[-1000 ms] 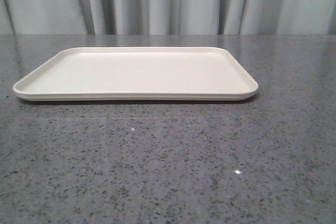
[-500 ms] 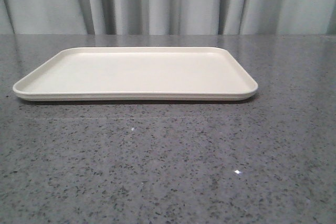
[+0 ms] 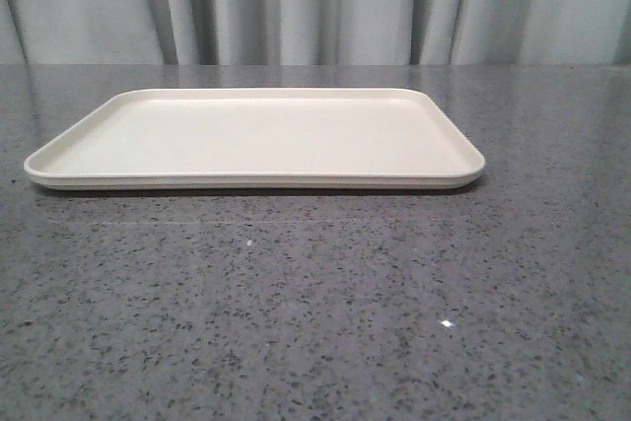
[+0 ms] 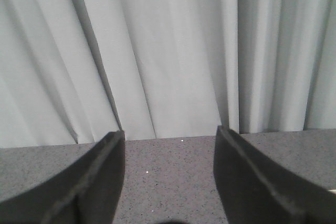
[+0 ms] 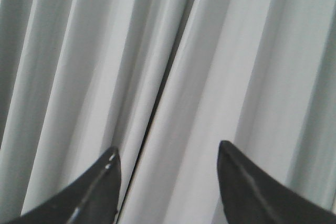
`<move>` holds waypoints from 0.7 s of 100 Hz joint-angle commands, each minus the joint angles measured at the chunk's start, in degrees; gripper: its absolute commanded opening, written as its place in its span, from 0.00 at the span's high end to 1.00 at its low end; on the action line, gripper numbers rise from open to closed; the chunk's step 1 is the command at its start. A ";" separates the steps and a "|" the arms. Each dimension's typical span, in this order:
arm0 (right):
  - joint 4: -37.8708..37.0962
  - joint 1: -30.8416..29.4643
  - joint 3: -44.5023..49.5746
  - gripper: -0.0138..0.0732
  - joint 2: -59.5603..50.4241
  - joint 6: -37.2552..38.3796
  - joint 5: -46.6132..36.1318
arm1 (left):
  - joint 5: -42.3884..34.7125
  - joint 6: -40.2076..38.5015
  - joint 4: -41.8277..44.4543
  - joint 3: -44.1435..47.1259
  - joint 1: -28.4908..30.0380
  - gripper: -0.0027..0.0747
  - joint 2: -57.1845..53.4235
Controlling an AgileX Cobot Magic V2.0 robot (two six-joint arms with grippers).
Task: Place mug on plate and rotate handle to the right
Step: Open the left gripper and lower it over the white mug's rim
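Left gripper (image 4: 169, 145) jaws spread, nothing between them, over grey speckled table (image 4: 168, 166); right gripper (image 5: 168, 156) spread too, facing only the curtain (image 5: 173, 51). Plate (image 3: 254, 140) lies flat on the table, curtain behind it. Mug not in any view.

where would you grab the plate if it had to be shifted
Probably by the low raised rim of the plate along its near long edge, coming in from the robot's side. It lies flat on the table, so its broad face gives nothing to pinch. Only the thin rim stands up, with one finger over it and one under the rounded edge.
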 commanded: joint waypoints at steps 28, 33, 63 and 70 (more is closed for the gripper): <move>-1.86 -0.08 -11.86 0.35 7.07 -0.48 4.38 | 6.39 0.02 4.68 -8.74 0.18 0.46 4.18; -1.86 -0.08 -14.09 0.35 9.08 -0.48 6.85 | 8.29 0.02 4.80 -10.51 0.18 0.46 5.27; -1.87 -0.08 -17.05 0.35 16.19 -0.53 11.60 | 23.24 0.02 7.26 -13.19 0.18 0.46 11.20; -1.87 -0.08 -17.05 0.35 17.11 -0.53 11.97 | 23.24 0.02 6.92 -12.27 0.18 0.46 11.72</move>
